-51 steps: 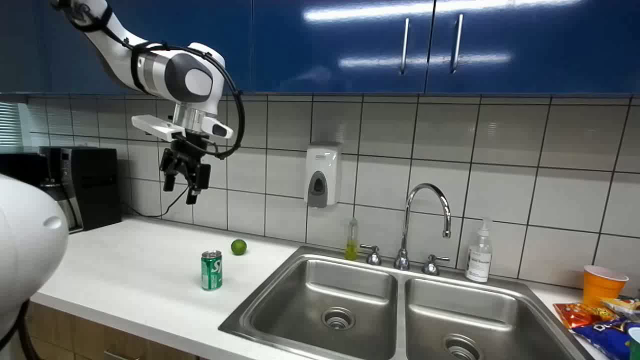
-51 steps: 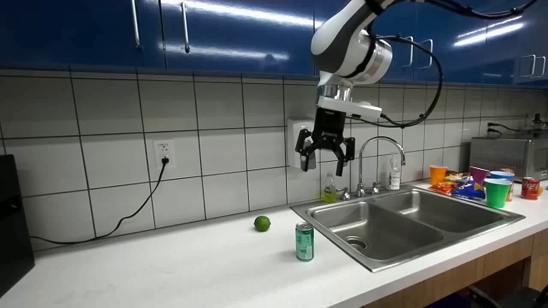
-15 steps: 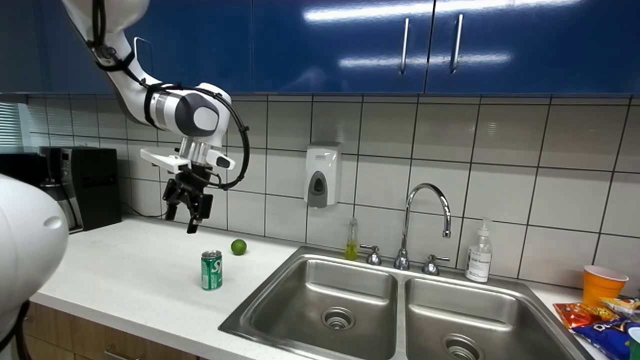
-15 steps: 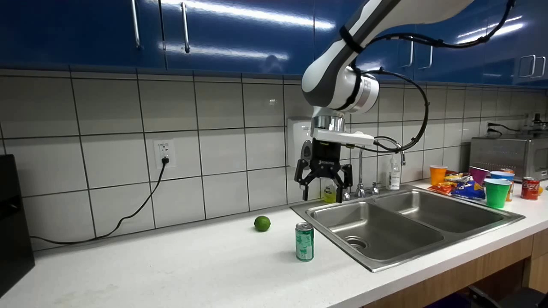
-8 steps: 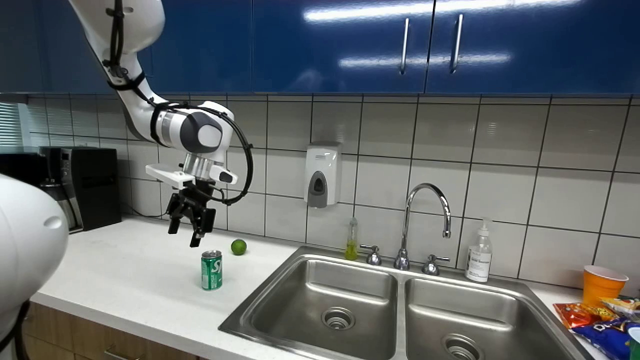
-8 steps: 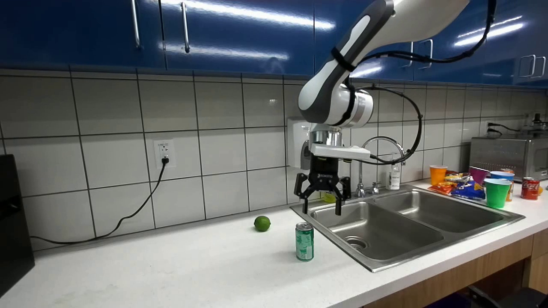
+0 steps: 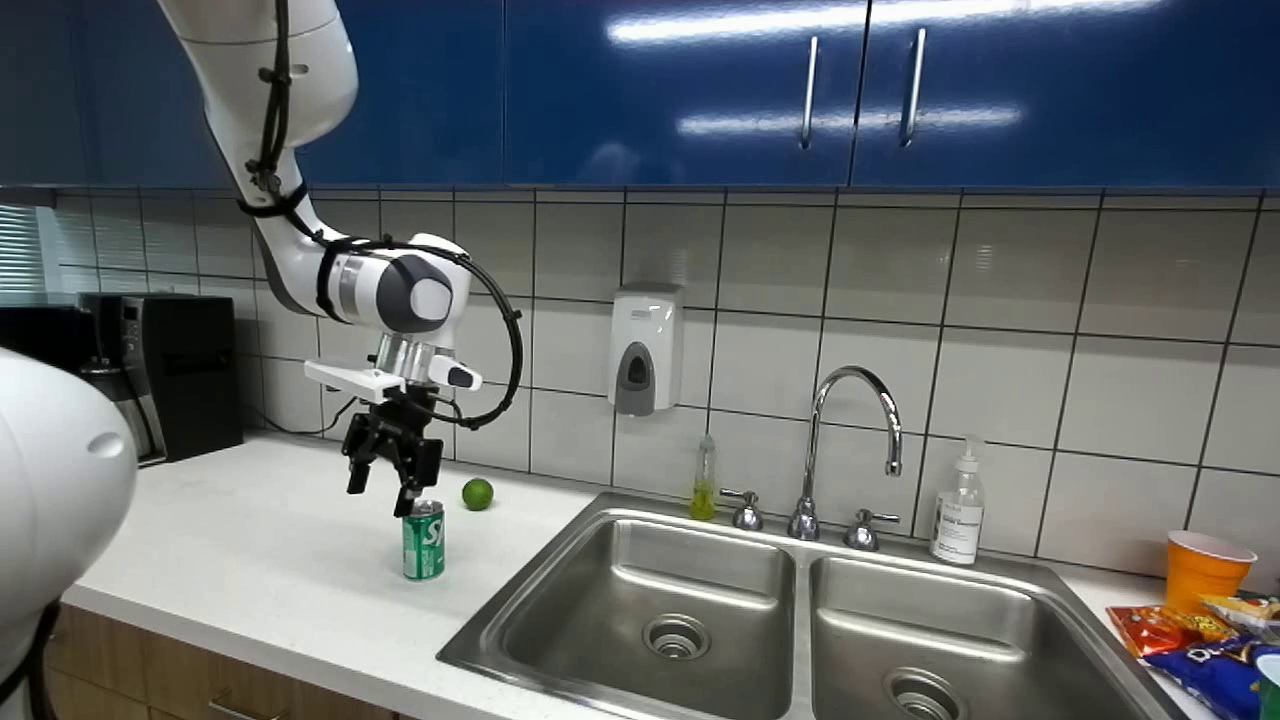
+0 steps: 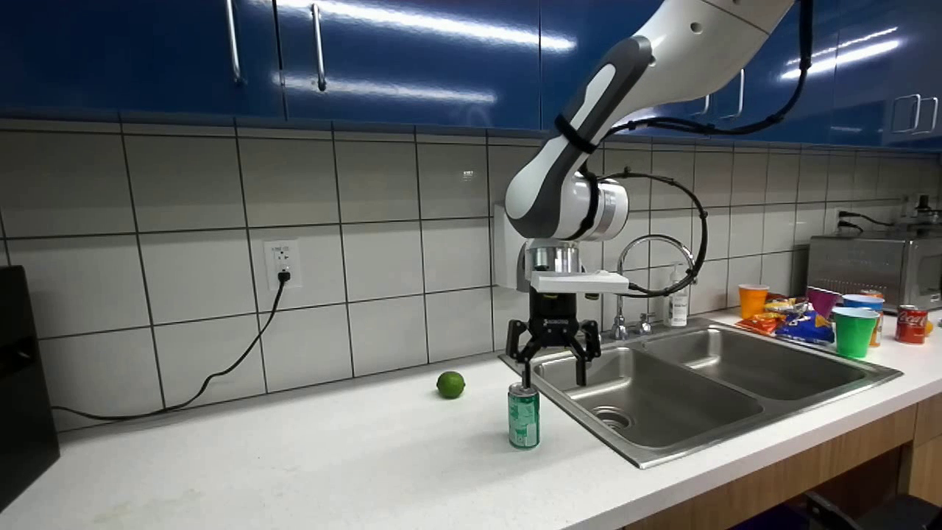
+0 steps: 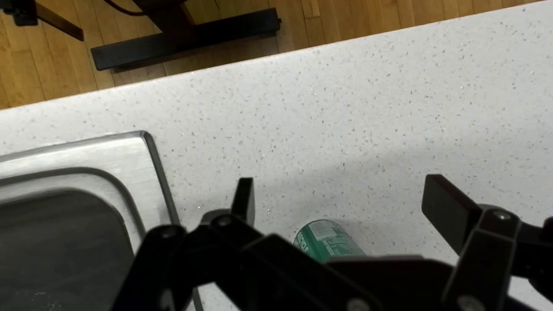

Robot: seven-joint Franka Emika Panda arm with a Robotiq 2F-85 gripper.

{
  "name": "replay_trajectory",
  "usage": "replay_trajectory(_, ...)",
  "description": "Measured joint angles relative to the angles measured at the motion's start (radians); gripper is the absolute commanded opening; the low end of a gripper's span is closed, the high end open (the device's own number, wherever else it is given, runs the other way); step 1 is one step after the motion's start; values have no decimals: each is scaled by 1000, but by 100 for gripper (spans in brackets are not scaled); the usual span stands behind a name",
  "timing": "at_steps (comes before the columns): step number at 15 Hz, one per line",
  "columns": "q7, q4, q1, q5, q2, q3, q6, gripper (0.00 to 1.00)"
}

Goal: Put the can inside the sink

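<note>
The small green cylindrical drink can (image 7: 424,550) stood upright on the white speckled stone-like tabletop (image 8: 331,456), near the double-basin stainless steel sink (image 7: 803,620) but outside its rim. My black angular jaws hung near the can's silvery top, spread wide apart and clamped on nothing; one jaw's end overlapped the can in both exterior views, and whether the two touched I could not tell. The wrist view showed part of the can's green side, the rest masked by the jaws. I judged this to be the approach stage, with none of the transfer done: aligning, lowering, gripping, lifting, carrying across the rim and releasing in a basin were all left to me. Farther back on the tabletop, toward the wall of pale ceramic tiles (image 8: 383,265), lay a small round green lime (image 7: 478,494). A curved chrome faucet (image 7: 812,455) rose behind the basins, and a white-and-grey plastic dispenser (image 7: 640,320) was mounted on the wall, below the glossy blue cabinets (image 7: 640,90). Beyond the sink, an exterior view showed an orange plastic cup (image 8: 753,302), a green plastic cup (image 8: 854,333) and a red drink can (image 8: 911,324), which I took as no part of the task. Past the tabletop's edge, the wrist view recorded a brown wooden floor (image 9: 345,21).
</note>
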Motion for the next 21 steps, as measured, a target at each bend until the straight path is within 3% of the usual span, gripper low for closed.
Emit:
replay_trajectory(7,0,57,0,-82,77,-6,5,100)
replay_trajectory(21,0,152,4,-109,190,-9,19,100)
